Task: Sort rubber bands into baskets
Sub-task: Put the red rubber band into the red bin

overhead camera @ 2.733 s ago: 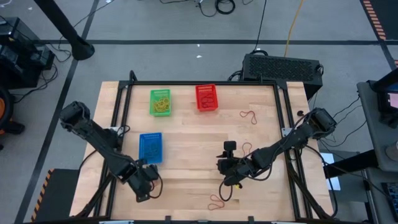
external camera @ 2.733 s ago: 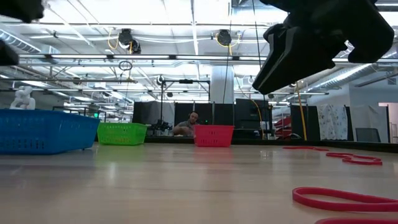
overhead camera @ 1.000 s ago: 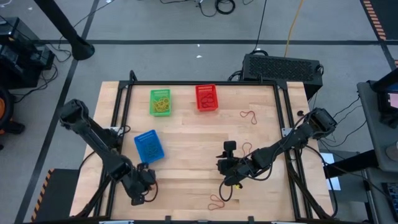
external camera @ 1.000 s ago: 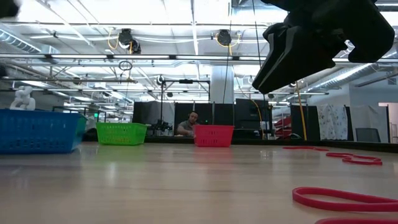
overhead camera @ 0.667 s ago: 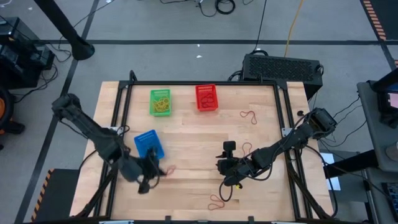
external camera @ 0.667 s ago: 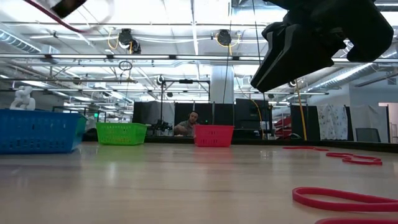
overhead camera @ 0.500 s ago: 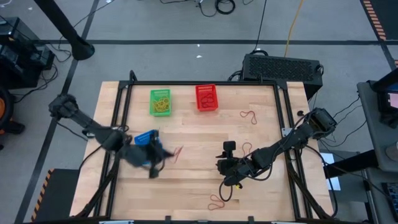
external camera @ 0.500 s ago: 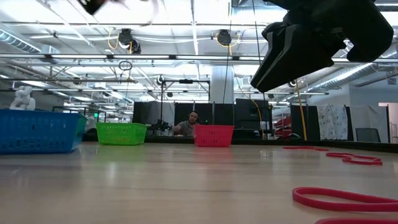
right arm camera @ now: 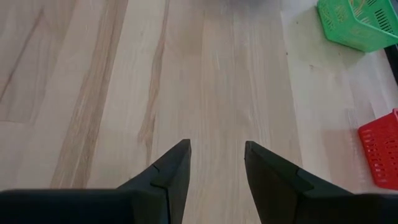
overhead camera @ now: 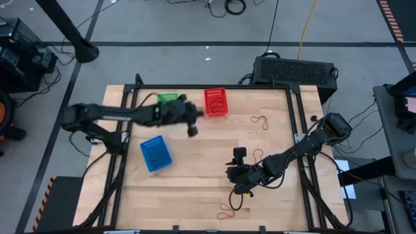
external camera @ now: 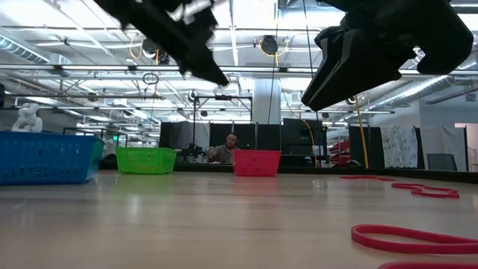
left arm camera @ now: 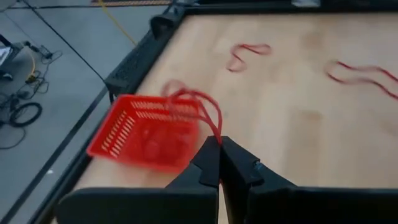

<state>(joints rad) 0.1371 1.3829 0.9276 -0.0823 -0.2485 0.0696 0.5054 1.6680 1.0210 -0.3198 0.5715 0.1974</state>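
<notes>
risk of a miss: left hand (left arm camera: 219,144), pinched shut on a red rubber band (left arm camera: 198,106), could release short of the red basket (left arm camera: 144,132) just ahead.

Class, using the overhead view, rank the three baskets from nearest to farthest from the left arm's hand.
1. Red basket: at the table's far edge, just right of the left hand, which grips a red rubber band.
2. Green basket: also at the far edge, partly hidden under that arm.
3. Blue basket: on the table's left, closer to the front.

Grey concrete floor (overhead camera: 195,26), black cables (overhead camera: 227,6); bright ceiling lights (external camera: 246,15).
</notes>
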